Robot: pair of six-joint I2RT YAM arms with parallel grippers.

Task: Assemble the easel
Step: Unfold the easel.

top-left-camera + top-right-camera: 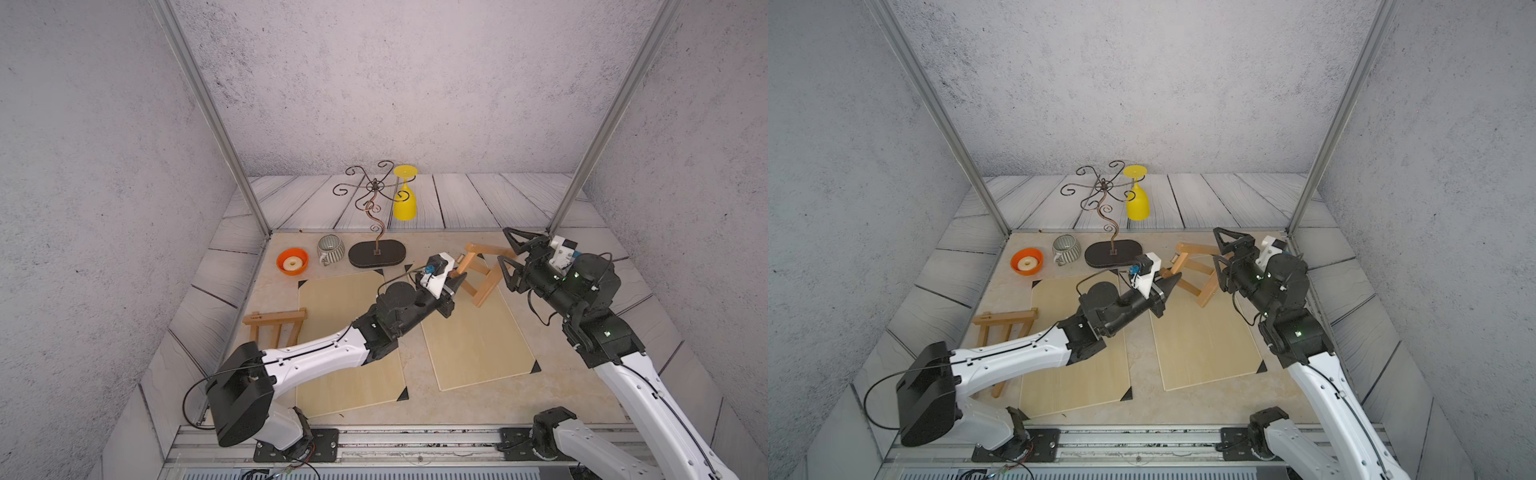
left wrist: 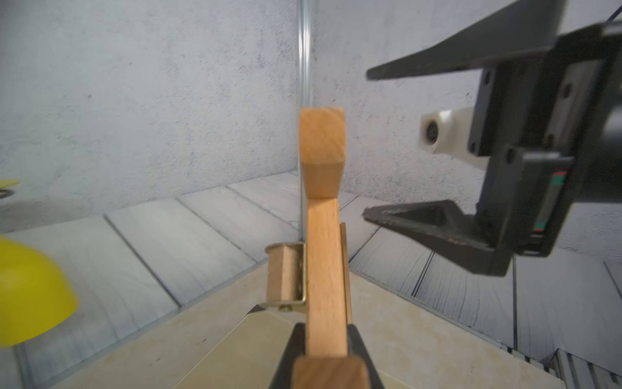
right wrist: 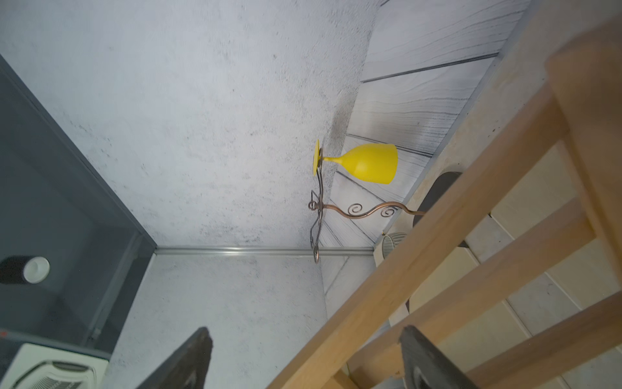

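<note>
Your left gripper is clamped shut on a rail of the light wooden ladder-shaped easel frame. The frame sits tilted, just to the robot's right of the black oval base of the copper wire stand. In the left wrist view the rail runs straight out from between the black fingers, with the small brass hinge bracket on its side. I cannot tell whether the frame's lower foot touches the table.

Your right gripper stands wide open and holds nothing. It is at the side of the frame away from the oval base, with one jaw close to the top bar and nothing between the jaws.

The second part, a smaller wooden slatted easel piece, lies flat, well apart from the oval base on its near left side.

I judge this to be the step of bracing the frame with two arms, with the joining not yet begun. Next, bring the open right jaws around a far rail and close them squarely. Keep the left grip firm so the hinge does not swing.
</note>
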